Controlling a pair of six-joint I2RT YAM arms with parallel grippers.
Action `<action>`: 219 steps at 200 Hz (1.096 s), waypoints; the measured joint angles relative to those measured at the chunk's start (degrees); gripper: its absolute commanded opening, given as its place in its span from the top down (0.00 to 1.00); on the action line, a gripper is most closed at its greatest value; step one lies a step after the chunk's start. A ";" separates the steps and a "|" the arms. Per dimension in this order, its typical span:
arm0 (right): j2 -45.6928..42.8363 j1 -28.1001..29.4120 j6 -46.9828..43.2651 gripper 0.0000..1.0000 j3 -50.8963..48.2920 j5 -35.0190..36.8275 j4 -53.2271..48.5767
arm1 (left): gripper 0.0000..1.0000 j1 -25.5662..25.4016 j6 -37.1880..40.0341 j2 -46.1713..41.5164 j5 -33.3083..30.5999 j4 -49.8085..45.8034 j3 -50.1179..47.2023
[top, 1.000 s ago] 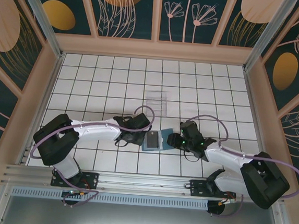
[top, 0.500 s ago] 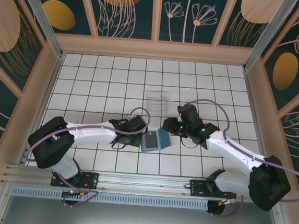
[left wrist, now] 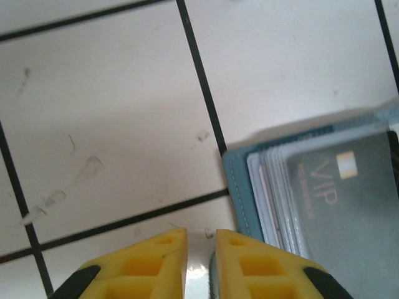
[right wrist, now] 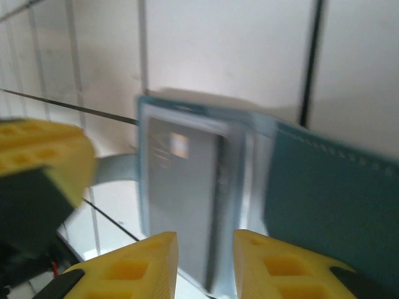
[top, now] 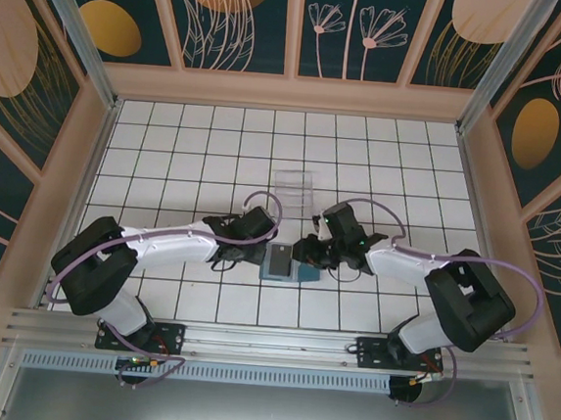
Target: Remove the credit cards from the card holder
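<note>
Overhead, two white robot arms reach inward across a white tiled counter (top: 188, 143) with black grout lines, and they meet at its middle. Between them the card holder (top: 304, 273), a small teal-blue wallet, lies open and flat on the tiles. A dark card (top: 281, 261) rests on its left half. A clear plastic stand (top: 295, 187) stands a little beyond the holder, apart from it.

From the left wrist camera, the left pincer (left wrist: 201, 252) sits low at the holder's left edge. Its two yellow fingertips stand slightly parted, leaving a narrow gap with glossy white tile and the edge of the holder's grey-teal tab seen between them. The teal border of the holder runs down beside the right-hand fingertip. The dark card carries the letters "VIP" and a small pale chip. Thin paler layers (left wrist: 268, 193) fan out beneath it; whether these are cards or sleeves I cannot tell.

From the right wrist camera, which is somewhat blurred, the right pincer (right wrist: 204, 265) is open. Its yellow fingertips stand on either side of the near edge of the dark card and the layers under it, with visible space around that edge. The holder's plain teal flap lies to the right of those fingertips. One yellow finger of the left pincer shows at the far left, just beside the holder.
</note>
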 measured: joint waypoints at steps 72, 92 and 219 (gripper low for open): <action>3.74 -0.26 -0.26 0.80 -3.39 -0.63 8.57 | 0.63 0.20 -2.80 -3.67 -0.39 -6.95 6.01; 3.82 -0.26 -0.28 0.81 -3.78 -0.61 9.68 | 0.65 -0.11 -3.61 -4.02 2.14 -6.32 10.93; 3.10 -0.26 -0.31 0.82 -4.42 -0.13 9.62 | 0.79 -2.97 -15.58 7.63 10.16 10.14 5.46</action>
